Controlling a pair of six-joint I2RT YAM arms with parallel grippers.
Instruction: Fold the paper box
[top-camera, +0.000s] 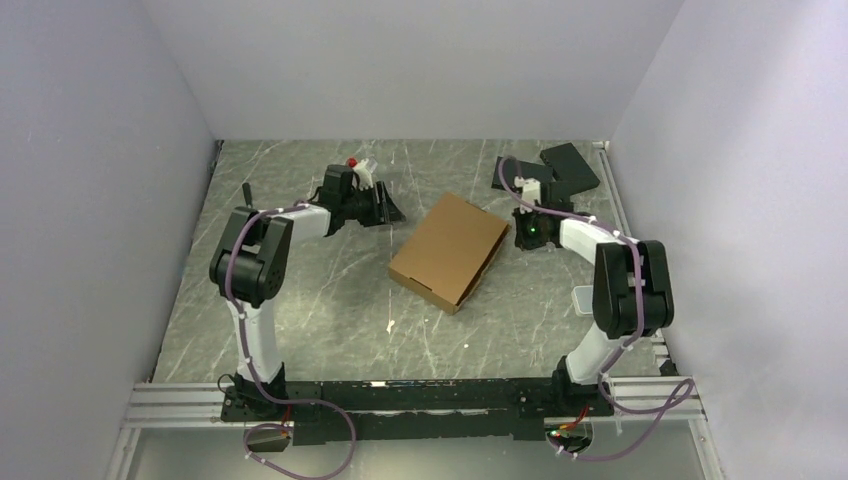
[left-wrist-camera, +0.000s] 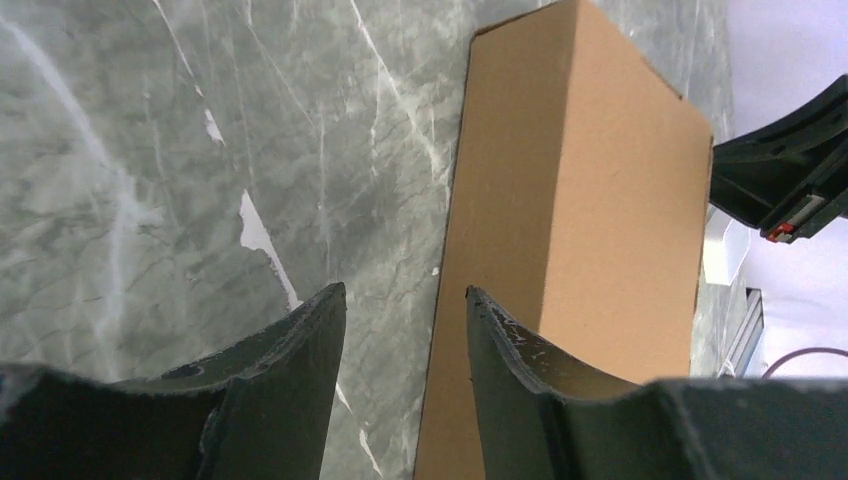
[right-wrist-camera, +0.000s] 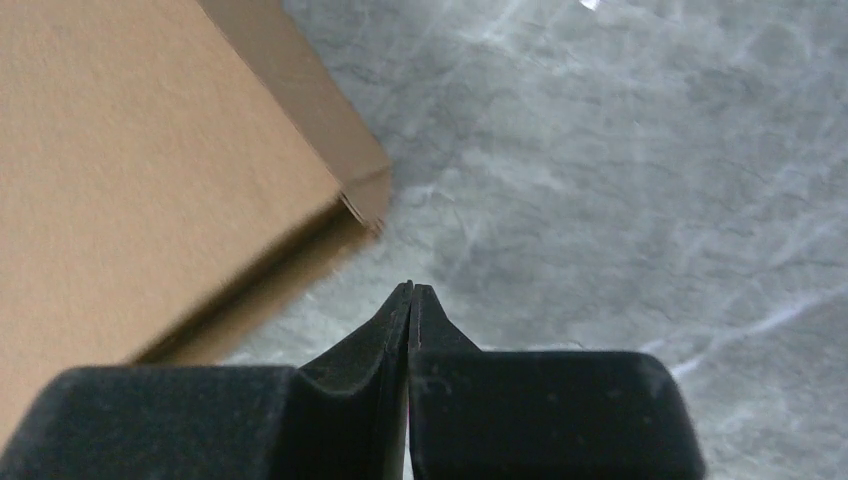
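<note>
Now the paper box (top-camera: 450, 250) lies flat at the centre of the top view, turned diagonally on the grey marble table (top-camera: 330, 300). The left gripper (left-wrist-camera: 405, 293) hovers off the box's upper left, fingers spread and grasping nothing (the cardboard fills the right half of its wrist view). The right gripper (right-wrist-camera: 410, 288) is clenched on nothing, fingertips pressed together just beside a box corner.
</note>
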